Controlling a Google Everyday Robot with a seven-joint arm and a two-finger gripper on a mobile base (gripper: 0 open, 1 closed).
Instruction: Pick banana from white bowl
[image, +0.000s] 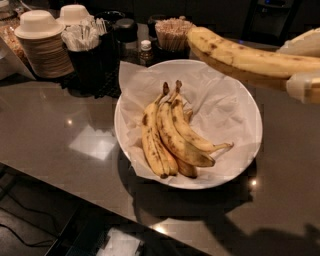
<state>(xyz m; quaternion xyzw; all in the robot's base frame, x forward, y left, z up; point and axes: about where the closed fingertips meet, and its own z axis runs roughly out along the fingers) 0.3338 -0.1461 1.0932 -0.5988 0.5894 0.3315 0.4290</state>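
The long yellow banana (240, 57) with brown speckles is held in the air above the far right rim of the white bowl (250, 107), close to the camera. My gripper (304, 67) is at the right edge, its pale fingers (306, 86) shut on the banana's right end. The bowl is lined with crinkled white paper and holds a bunch of shorter, brown-streaked bananas (170, 132) lying left of centre.
The bowl stands on a dark glossy counter (60, 130). At the back left are stacked cream paper bowls (42, 42), a black holder with packets (87, 42), a small bottle (145, 51) and a cup of wooden stirrers (174, 32). The counter's front edge runs along the lower left.
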